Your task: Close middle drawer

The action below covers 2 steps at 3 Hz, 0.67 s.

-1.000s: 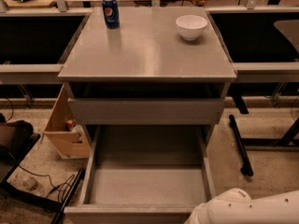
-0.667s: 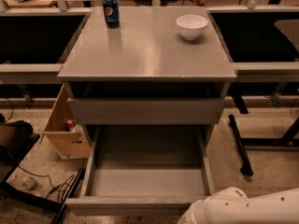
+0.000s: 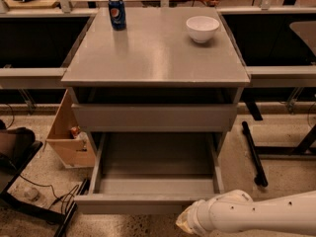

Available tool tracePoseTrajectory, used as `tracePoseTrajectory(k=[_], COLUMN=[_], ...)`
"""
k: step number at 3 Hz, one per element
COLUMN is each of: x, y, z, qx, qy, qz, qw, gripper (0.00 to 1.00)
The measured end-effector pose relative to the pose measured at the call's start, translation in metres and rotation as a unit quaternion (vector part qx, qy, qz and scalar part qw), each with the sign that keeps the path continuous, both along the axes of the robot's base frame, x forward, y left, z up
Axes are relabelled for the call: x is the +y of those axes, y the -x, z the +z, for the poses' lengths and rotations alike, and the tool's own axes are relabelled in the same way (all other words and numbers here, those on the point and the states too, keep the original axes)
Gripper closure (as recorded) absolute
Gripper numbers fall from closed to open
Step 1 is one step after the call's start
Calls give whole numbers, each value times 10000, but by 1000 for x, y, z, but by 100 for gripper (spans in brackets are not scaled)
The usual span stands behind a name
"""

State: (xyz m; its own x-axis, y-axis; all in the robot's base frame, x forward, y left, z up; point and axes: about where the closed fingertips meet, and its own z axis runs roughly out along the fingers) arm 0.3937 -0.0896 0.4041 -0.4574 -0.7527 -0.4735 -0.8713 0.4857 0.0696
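Note:
The middle drawer (image 3: 155, 172) is pulled far out of the grey cabinet. Its grey floor and side walls show, and nothing lies inside. Its flat front (image 3: 133, 204) faces the camera near the bottom of the view. The top drawer's front (image 3: 154, 117) sits just under the tabletop, with a dark gap above it. The lowest drawer is hidden. My white arm (image 3: 266, 215) comes in from the bottom right. The gripper (image 3: 186, 224) end is at the right part of the middle drawer's front, just below its edge.
A blue Pepsi can (image 3: 117, 13) and a white bowl (image 3: 202, 28) stand on the cabinet's tabletop (image 3: 153, 58). A cardboard box (image 3: 69, 137) sits on the floor to the left, with cables (image 3: 44, 196) nearby. A black table leg (image 3: 254, 154) lies on the right.
My arm has moved left along the middle drawer's front. The drawer itself has moved partly back in.

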Motion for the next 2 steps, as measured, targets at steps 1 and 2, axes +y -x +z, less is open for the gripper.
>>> tracePoseTrajectory(k=[1, 2], x=[11, 11], y=[-50, -50], z=[18, 18], qx=[-382, -382], qy=[-71, -71], qz=[45, 45], qw=[9992, 9992], gripper=[100, 100])
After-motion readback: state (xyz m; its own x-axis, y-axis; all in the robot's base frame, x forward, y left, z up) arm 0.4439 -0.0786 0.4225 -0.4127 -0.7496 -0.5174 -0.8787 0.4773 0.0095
